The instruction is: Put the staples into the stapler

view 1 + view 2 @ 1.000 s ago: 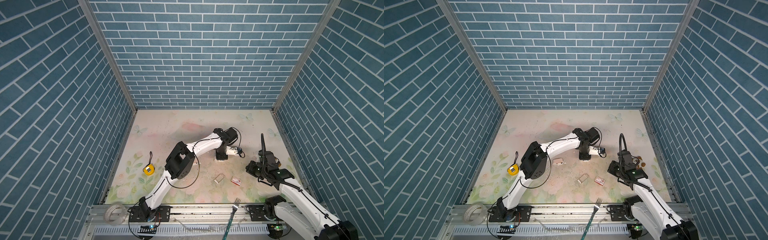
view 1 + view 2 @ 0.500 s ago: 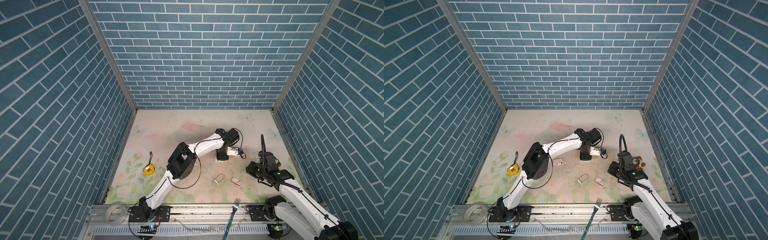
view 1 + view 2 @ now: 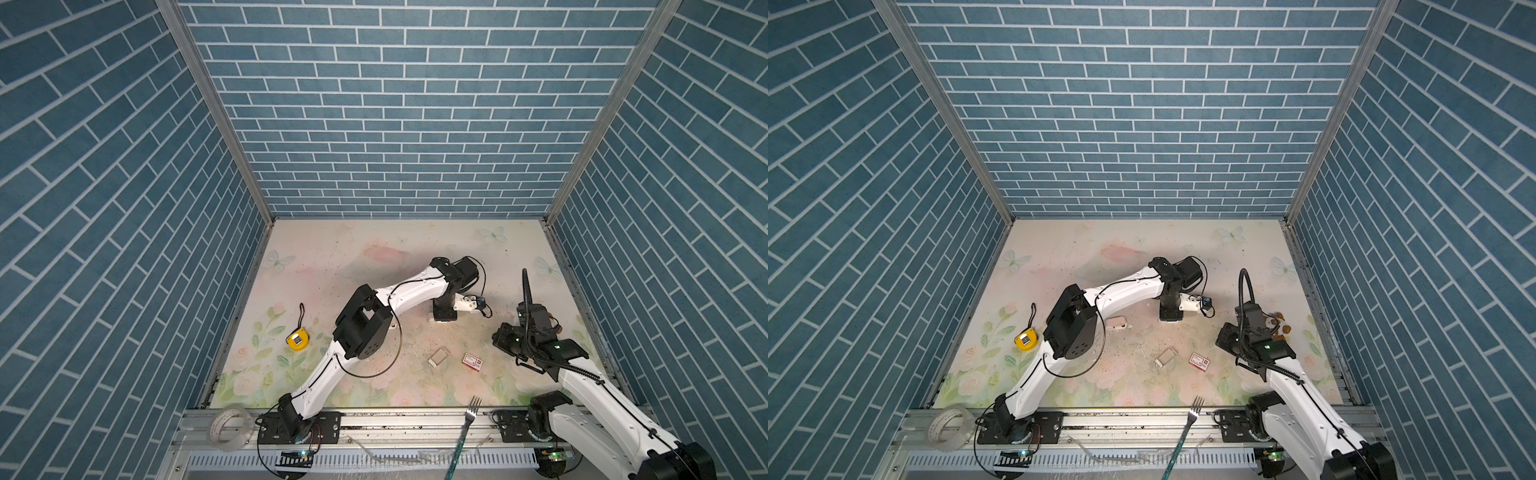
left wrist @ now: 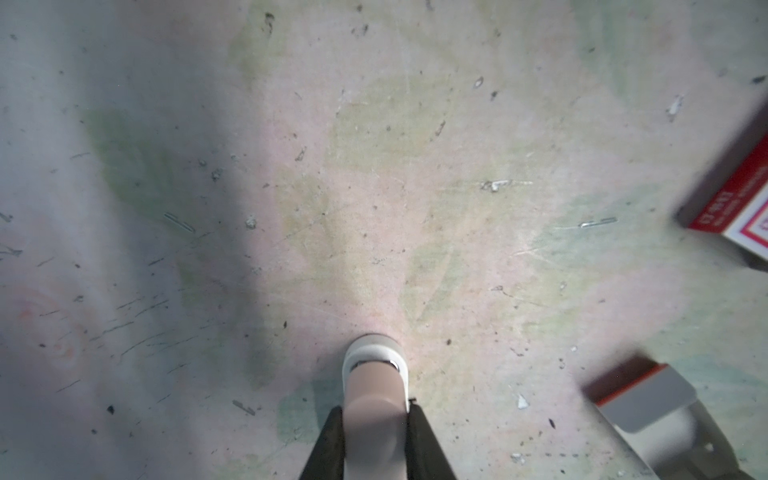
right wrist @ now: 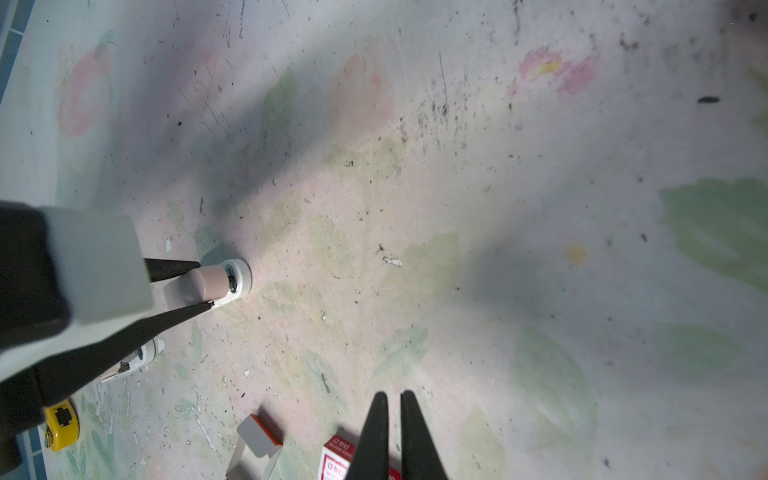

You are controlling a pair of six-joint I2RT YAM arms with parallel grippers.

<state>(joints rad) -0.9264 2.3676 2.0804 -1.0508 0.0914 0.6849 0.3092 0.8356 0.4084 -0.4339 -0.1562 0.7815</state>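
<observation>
Since a second ago my left arm has slid a tiny bit to the right, and my right arm has hardly moved. The staples (image 4: 646, 397) lie as a grey block in a pale tray (image 4: 681, 436) on the table (image 3: 374, 257), between my two arms and just beside their red-and-white box (image 4: 731, 195). Farther back, the stapler (image 4: 374, 374) lies flat on its base, and my left pincer (image 4: 374, 407) squeezes it tight. My right pincer (image 5: 395, 397) hangs behind and to the right of the box, fingers almost together, with nothing in them. A yellow tape measure (image 3: 298, 340) lies off to the left.
</observation>
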